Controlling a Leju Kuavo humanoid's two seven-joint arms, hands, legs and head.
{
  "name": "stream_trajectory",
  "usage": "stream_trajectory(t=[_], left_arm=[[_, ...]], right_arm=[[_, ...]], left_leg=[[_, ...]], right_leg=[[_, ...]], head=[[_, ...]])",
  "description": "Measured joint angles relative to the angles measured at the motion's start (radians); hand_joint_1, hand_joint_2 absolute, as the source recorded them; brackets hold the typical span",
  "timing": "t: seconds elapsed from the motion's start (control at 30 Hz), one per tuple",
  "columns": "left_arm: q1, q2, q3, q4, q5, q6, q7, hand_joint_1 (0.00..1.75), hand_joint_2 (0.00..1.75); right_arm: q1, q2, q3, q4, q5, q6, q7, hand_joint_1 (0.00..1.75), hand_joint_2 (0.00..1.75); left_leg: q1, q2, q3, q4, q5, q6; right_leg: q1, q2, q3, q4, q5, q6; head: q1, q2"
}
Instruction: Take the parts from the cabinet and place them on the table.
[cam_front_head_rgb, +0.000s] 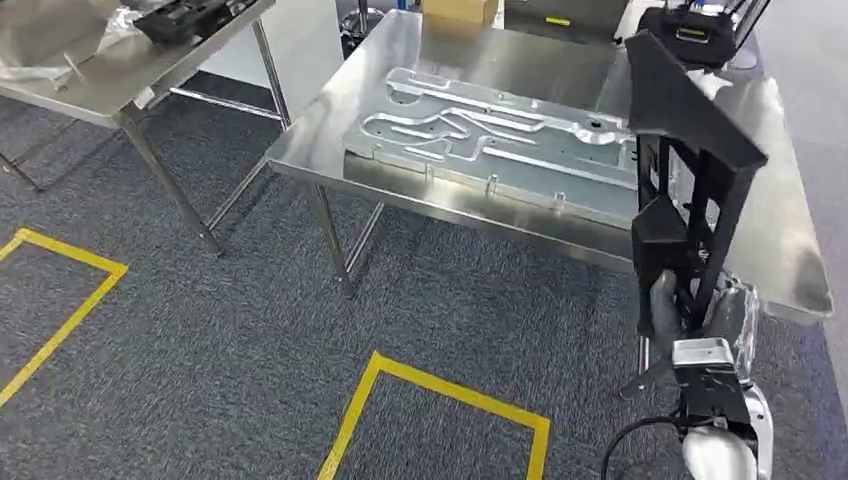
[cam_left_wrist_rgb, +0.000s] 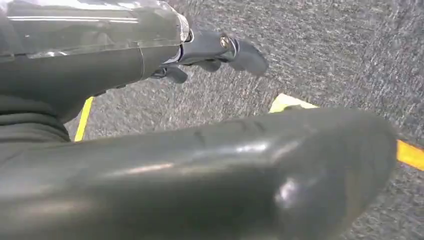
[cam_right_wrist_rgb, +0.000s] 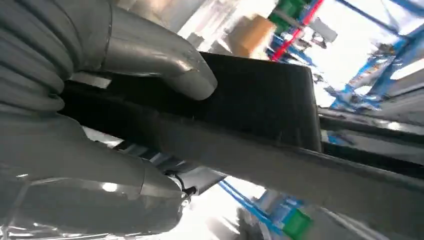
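Grey carpet (cam_front_head_rgb: 200, 330) with yellow tape outlines (cam_front_head_rgb: 440, 390); steel counter (cam_front_head_rgb: 790, 240) ahead, large flat machined metal plate (cam_front_head_rgb: 480, 135) lying on it. Black frame part (cam_front_head_rgb: 690, 150) held upright in right hand (cam_front_head_rgb: 700, 320), over counter's near right edge. Right hand's thumb (cam_right_wrist_rgb: 165, 70) and fingers clamped on part's black bar. Left hand (cam_left_wrist_rgb: 210, 55) over carpet, holding nothing, fingers loosely spread. No legible writing or labels. Second counter (cam_front_head_rgb: 100, 75) far left, dark item on top.
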Motion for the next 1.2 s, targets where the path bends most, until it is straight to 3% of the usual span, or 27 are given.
stream_trajectory(t=[0.07,0.1,0.17,0.2,0.23,0.27,0.3,0.37,0.4,0.43,0.5,0.57,0.6,0.63,0.7,0.73,0.77,0.8,0.83,0.87,0.9,0.97,1.0,1.03,1.1,1.13,1.2], left_arm=[[-0.001,-0.002,-0.004,0.000,-0.001,0.000,0.000,0.00,0.00],[-0.003,-0.002,-0.006,0.000,-0.001,0.000,-0.001,0.00,0.00],[-0.003,-0.002,-0.009,0.000,-0.001,0.000,-0.002,0.00,0.00],[-0.002,-0.002,-0.011,0.000,-0.001,0.000,-0.002,0.00,0.00],[0.000,-0.003,-0.012,0.000,-0.001,0.000,-0.002,0.00,0.00],[0.001,-0.004,-0.013,0.000,0.000,0.000,-0.002,0.00,0.00],[0.000,-0.004,-0.013,0.000,0.000,0.000,-0.002,0.00,0.00],[0.004,-0.013,-0.014,0.000,0.004,0.002,0.000,0.00,0.00],[0.000,-0.015,-0.014,0.000,0.006,0.004,0.000,0.00,0.00],[-0.003,-0.016,-0.015,0.000,0.009,0.007,0.001,0.00,0.00],[-0.001,-0.018,-0.015,0.000,0.010,0.009,0.000,0.00,0.00],[-0.006,-0.018,-0.015,0.000,0.011,0.011,0.000,0.00,0.00],[-0.006,-0.018,-0.015,0.000,0.012,0.011,0.000,0.00,0.00],[-0.008,-0.019,-0.015,-0.001,0.011,0.011,-0.001,0.00,0.00],[-0.006,-0.018,-0.015,0.000,0.013,0.012,0.000,0.00,0.00],[-0.004,-0.018,-0.015,0.000,0.013,0.013,-0.001,0.00,0.00],[-0.001,-0.018,-0.015,0.000,0.013,0.015,-0.001,0.00,0.00],[0.002,-0.018,-0.015,0.000,0.015,0.015,-0.002,0.00,0.00],[0.004,-0.016,-0.015,0.000,0.016,0.016,-0.003,0.00,0.00],[0.009,-0.016,-0.015,0.000,0.016,0.017,-0.003,0.00,0.00],[0.013,-0.016,-0.015,0.000,0.018,0.018,-0.003,0.00,0.00],[0.007,-0.015,-0.015,0.000,0.018,0.018,-0.003,0.00,0.00],[0.006,-0.016,-0.015,0.000,0.018,0.019,-0.003,0.00,0.00],[0.003,-0.016,-0.015,0.000,0.021,0.021,-0.003,0.00,0.00],[0.002,-0.016,-0.015,0.000,0.023,0.022,-0.003,0.00,0.00],[0.000,-0.016,-0.015,0.000,0.024,0.025,-0.003,0.00,0.00],[-0.001,-0.016,-0.014,0.000,0.030,0.027,-0.002,0.00,0.00]], right_arm=[[-0.015,-0.018,-0.007,-0.019,-0.007,-0.004,0.005,1.75,1.75],[-0.022,-0.030,-0.010,-0.028,-0.012,-0.006,0.006,1.75,1.75],[-0.026,-0.046,-0.016,-0.038,-0.013,-0.008,0.008,1.75,1.75],[-0.026,-0.053,-0.018,-0.044,-0.013,-0.008,0.011,1.75,1.75],[-0.026,-0.059,-0.022,-0.048,-0.018,-0.009,0.011,1.75,1.75],[-0.026,-0.066,-0.025,-0.052,-0.024,-0.009,0.011,1.75,1.75],[-0.026,-0.074,-0.031,-0.057,-0.032,-0.009,0.012,1.75,1.75],[-0.027,-0.090,-0.040,-0.062,-0.047,-0.008,0.013,1.75,1.75],[-0.025,-0.097,-0.045,-0.062,-0.054,-0.008,0.013,1.75,1.75],[-0.028,-0.105,-0.049,-0.063,-0.057,-0.006,0.014,1.75,1.75],[-0.036,-0.115,-0.057,-0.066,-0.066,-0.004,0.015,1.75,1.75],[-0.039,-0.121,-0.064,-0.066,-0.067,-0.005,0.016,1.75,1.75],[-0.040,-0.122,-0.066,-0.066,-0.067,-0.005,0.016,1.75,1.75],[-0.040,-0.124,-0.067,-0.065,-0.068,-0.005,0.016,1.75,1.75],[-0.037,-0.125,-0.068,-0.063,-0.073,-0.004,0.016,1.75,1.75],[-0.035,-0.126,-0.069,-0.061,-0.076,-0.004,0.017,1.75,1.75],[-0.033,-0.128,-0.072,-0.059,-0.078,-0.004,0.018,1.75,1.75],[-0.029,-0.131,-0.075,-0.057,-0.080,-0.003,0.019,1.75,1.75],[-0.026,-0.133,-0.077,-0.056,-0.082,-0.003,0.019,1.75,1.75],[-0.022,-0.133,-0.078,-0.055,-0.082,-0.003,0.019,1.75,1.75],[-0.020,-0.133,-0.078,-0.053,-0.082,-0.004,0.019,1.75,1.75],[-0.015,-0.135,-0.079,-0.052,-0.082,-0.005,0.019,1.75,1.75],[-0.016,-0.135,-0.079,-0.053,-0.077,-0.006,0.019,1.75,1.75],[-0.021,-0.135,-0.078,-0.053,-0.068,-0.008,0.021,1.75,1.75],[-0.026,-0.135,-0.074,-0.049,-0.053,-0.010,0.029,1.75,1.75],[-0.032,-0.134,-0.073,-0.046,-0.046,-0.010,0.037,1.75,1.75],[-0.040,-0.133,-0.069,-0.037,-0.039,-0.011,0.048,1.75,1.75]], left_leg=[[0.002,0.000,0.038,-0.015,-0.007,0.014],[0.002,0.000,0.049,-0.019,-0.014,0.023],[-0.002,-0.003,0.069,-0.029,-0.030,0.028],[-0.003,-0.005,0.080,-0.031,-0.039,0.029],[-0.006,-0.007,0.094,-0.032,-0.050,0.029],[-0.008,-0.010,0.107,-0.032,-0.060,0.030],[-0.012,-0.012,0.123,-0.032,-0.072,0.030],[-0.013,-0.012,0.139,-0.036,-0.093,0.030],[-0.018,-0.014,0.153,-0.032,-0.102,0.023],[-0.015,-0.017,0.160,-0.039,-0.110,0.017],[-0.016,-0.016,0.178,-0.032,-0.088,0.004],[-0.020,-0.011,0.147,0.044,-0.073,-0.003],[-0.018,-0.009,0.110,0.106,-0.071,-0.006],[-0.012,-0.008,0.056,0.175,-0.090,-0.011],[-0.002,-0.006,-0.027,0.251,-0.173,-0.030],[0.003,-0.004,-0.051,0.250,-0.201,-0.037],[0.007,0.000,-0.060,0.222,-0.204,-0.040],[0.010,0.001,-0.059,0.171,-0.180,-0.043],[0.013,0.003,-0.050,0.091,-0.111,-0.047],[0.014,0.006,-0.045,0.020,-0.006,-0.048],[0.013,0.011,-0.053,-0.026,0.074,-0.044],[0.006,0.007,-0.039,-0.009,0.050,-0.028],[0.008,0.007,-0.032,-0.019,0.041,-0.017],[0.009,0.005,-0.012,-0.027,0.037,-0.009],[0.012,0.003,0.022,-0.045,0.023,0.003],[0.011,0.002,0.037,-0.050,0.013,0.006],[0.009,-0.002,0.075,-0.062,-0.011,0.007]], right_leg=[[-0.005,-0.006,-0.026,0.073,0.012,0.005],[-0.004,-0.007,-0.074,0.142,0.005,0.008],[-0.004,-0.008,-0.179,0.257,-0.065,0.010],[-0.004,-0.008,-0.217,0.280,-0.102,0.011],[-0.003,-0.009,-0.243,0.272,-0.113,0.010],[0.000,-0.009,-0.249,0.236,-0.094,0.004],[0.005,-0.010,-0.242,0.172,-0.047,-0.004],[0.024,-0.011,-0.226,0.028,0.126,-0.041],[0.034,-0.002,-0.228,0.025,0.151,-0.050],[0.036,0.000,-0.218,0.014,0.144,-0.047],[0.036,0.000,-0.192,-0.011,0.140,-0.057],[0.022,-0.002,-0.149,-0.031,0.136,-0.058],[0.018,-0.004,-0.137,-0.034,0.126,-0.064],[0.015,-0.005,-0.125,-0.034,0.115,-0.062],[0.008,-0.004,-0.102,-0.034,0.090,-0.058],[0.004,-0.002,-0.086,-0.034,0.076,-0.053],[-0.001,0.001,-0.068,-0.034,0.062,-0.048],[-0.006,0.002,-0.049,-0.034,0.047,-0.043],[-0.010,0.002,-0.025,-0.034,0.028,-0.035],[-0.011,0.001,-0.015,-0.035,0.012,-0.028],[-0.009,0.002,0.002,-0.023,-0.006,-0.021],[-0.007,0.001,0.021,-0.050,-0.026,-0.003],[-0.009,0.002,0.032,-0.043,-0.014,0.005],[-0.010,0.002,0.024,-0.014,0.008,0.012],[-0.014,-0.007,-0.064,0.131,0.053,0.014],[-0.013,-0.008,-0.120,0.197,0.045,0.015],[-0.013,-0.008,-0.212,0.266,-0.049,0.018]], head=[[0.000,0.000],[0.000,0.000],[0.000,0.000],[0.000,0.000],[0.001,0.000],[0.000,0.000],[0.000,0.000],[0.000,0.000],[0.001,0.000],[0.003,0.000],[0.004,0.000],[0.004,0.000],[0.003,0.000],[0.003,0.000],[0.003,0.000],[0.003,0.000],[0.003,0.000],[0.003,0.000],[0.003,0.000],[0.003,0.000],[0.003,0.000],[0.003,0.000],[0.004,0.000],[0.004,0.000],[0.004,0.000],[0.004,0.000],[0.004,0.000]])
